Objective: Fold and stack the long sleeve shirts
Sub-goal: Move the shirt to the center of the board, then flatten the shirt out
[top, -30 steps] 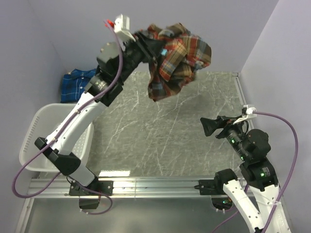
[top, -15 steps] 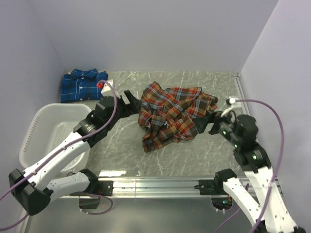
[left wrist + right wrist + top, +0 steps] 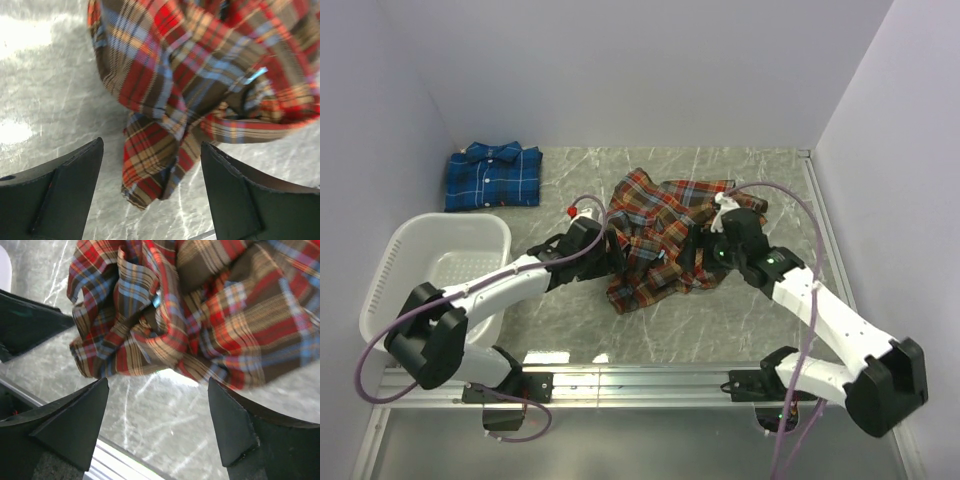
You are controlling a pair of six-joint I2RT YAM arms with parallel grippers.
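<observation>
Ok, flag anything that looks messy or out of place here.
The red-orange shirt lies crumpled in a twisted heap in the middle of the table, unlike the blue shirt folded flat at its far left corner. Nothing else stands out.

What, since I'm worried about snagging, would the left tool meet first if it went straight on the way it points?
The crumpled red-orange plaid shirt: in the wrist view one bunched fold lies right ahead of the left tool, in line with the gap of its open jaws. How near it is, is hard to judge.
</observation>
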